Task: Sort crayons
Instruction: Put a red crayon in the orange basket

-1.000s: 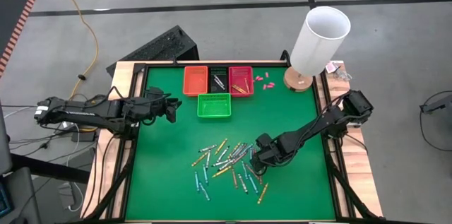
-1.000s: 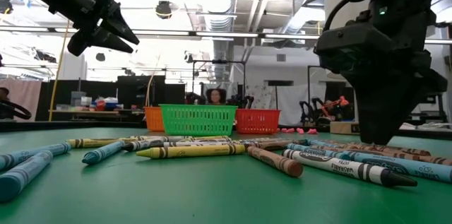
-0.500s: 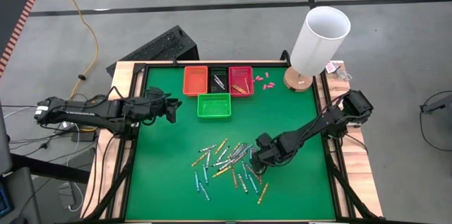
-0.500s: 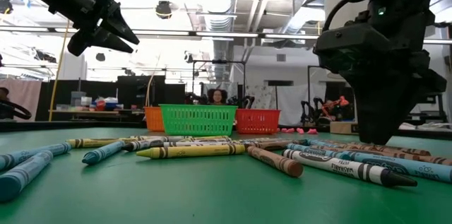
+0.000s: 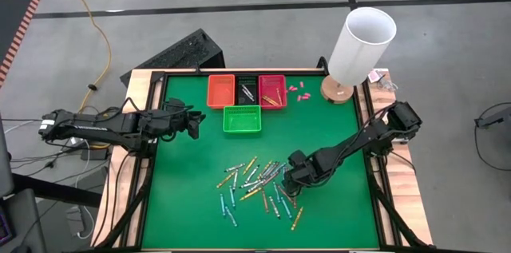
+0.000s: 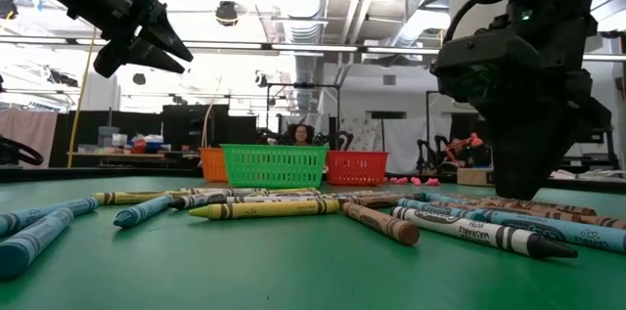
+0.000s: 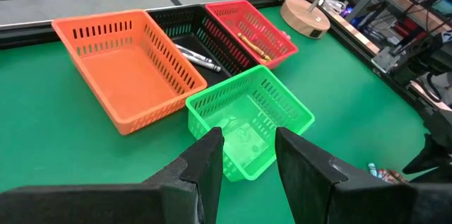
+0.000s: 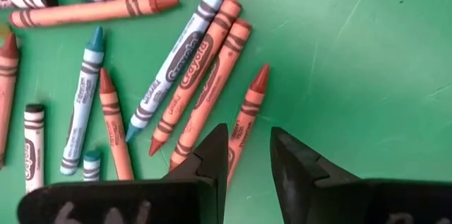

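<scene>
Several crayons (image 5: 254, 183) in orange, blue, white and brown lie loose on the green table mat; the low view shows them lying flat (image 6: 274, 207). My right gripper (image 5: 286, 179) is down at the right side of the pile, pointing down and open. Its fingers (image 8: 215, 155) stand on either side of the blunt end of a reddish-brown crayon (image 8: 248, 114) that lies flat on the mat. My left gripper (image 5: 194, 123) is open and empty, held above the table to the left of the green basket (image 7: 251, 121).
Orange (image 5: 221, 91), black (image 5: 247, 89) and red (image 5: 272, 91) baskets stand in a row at the far edge, the green basket (image 5: 242, 119) in front of them. The black and red hold a few crayons. Pink bits (image 5: 297, 91) and a lamp (image 5: 359, 41) are at the far right.
</scene>
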